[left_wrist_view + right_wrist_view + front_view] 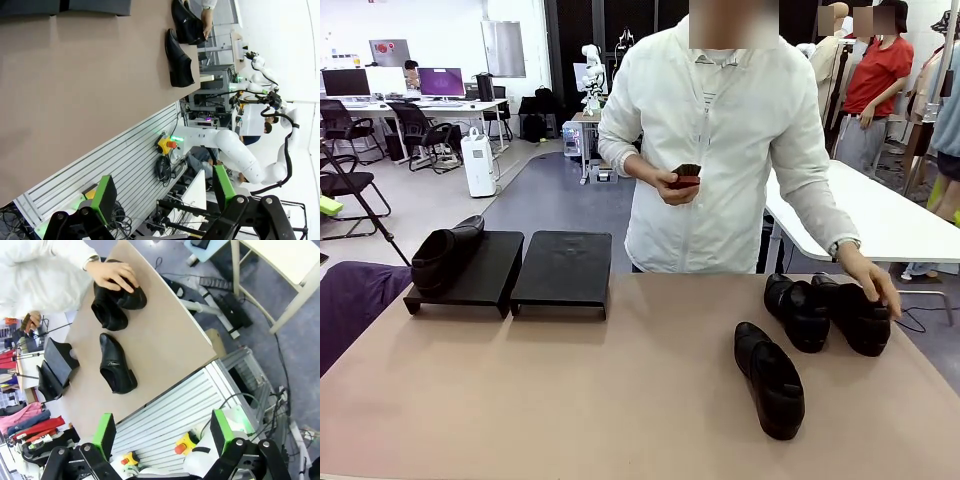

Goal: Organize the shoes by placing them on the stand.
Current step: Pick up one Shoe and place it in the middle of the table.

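Note:
One black shoe [445, 255] lies on the left platform of the stand [480, 275]; the right platform [563, 268] is bare. Three more black shoes sit on the table's right side: a lone one [770, 378] nearer me and a pair [798, 312] behind it. The person's hand [870, 285] rests on the outer shoe [855, 318] of that pair. My left gripper [164, 192] is open, off the table's near edge, far from the lone shoe [179, 59]. My right gripper [162, 432] is open too, high up and off the table's near edge.
The person stands at the far side, holding a small dark object [685, 177] in the other hand. A white table [880, 215] stands behind on the right. The tan tabletop [570, 390] is bare between the stand and the shoes.

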`<state>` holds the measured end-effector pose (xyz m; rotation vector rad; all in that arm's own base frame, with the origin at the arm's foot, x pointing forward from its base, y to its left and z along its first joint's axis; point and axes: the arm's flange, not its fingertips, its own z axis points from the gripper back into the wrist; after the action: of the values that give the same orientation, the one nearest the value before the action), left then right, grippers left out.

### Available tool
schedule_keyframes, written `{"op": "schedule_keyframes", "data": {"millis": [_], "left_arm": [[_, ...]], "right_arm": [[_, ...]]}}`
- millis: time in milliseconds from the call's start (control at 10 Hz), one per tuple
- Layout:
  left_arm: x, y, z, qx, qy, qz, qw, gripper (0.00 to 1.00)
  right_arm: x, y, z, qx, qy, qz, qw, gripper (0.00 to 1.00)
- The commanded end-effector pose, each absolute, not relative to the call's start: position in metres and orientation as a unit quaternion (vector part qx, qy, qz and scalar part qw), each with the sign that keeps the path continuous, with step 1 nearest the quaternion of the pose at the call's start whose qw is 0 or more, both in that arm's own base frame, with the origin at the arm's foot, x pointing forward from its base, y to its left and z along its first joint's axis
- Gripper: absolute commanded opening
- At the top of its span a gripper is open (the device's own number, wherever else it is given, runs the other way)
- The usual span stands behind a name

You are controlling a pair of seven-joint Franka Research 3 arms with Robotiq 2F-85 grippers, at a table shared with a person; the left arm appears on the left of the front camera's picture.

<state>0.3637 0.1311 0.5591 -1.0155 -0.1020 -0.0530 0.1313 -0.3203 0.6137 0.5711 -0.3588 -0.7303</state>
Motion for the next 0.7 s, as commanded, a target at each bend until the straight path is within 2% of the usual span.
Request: {"op": "schedule_keyframes", "data": {"millis": [0, 300, 600], "left_arm": [[0.36, 0.131, 0.559, -0.483, -0.049, -0.035, 0.873, 1.0], [0.36, 0.131, 0.559, -0.483, -0.049, -0.035, 0.873, 1.0], [0.36, 0.131, 0.559, -0.483, -0.049, -0.035, 0.873, 1.0]], "right_arm": [[0.152, -0.282, 0.609, 0.269, -0.17, -0.317, 0.894, 1.0], [0.23, -0.135, 0.572, 0.258, -0.139, -0.173, 0.94, 1.0], [0.294, 0.03, 0.508, 0.212, -0.087, -0.028, 0.973, 1.0]]}}
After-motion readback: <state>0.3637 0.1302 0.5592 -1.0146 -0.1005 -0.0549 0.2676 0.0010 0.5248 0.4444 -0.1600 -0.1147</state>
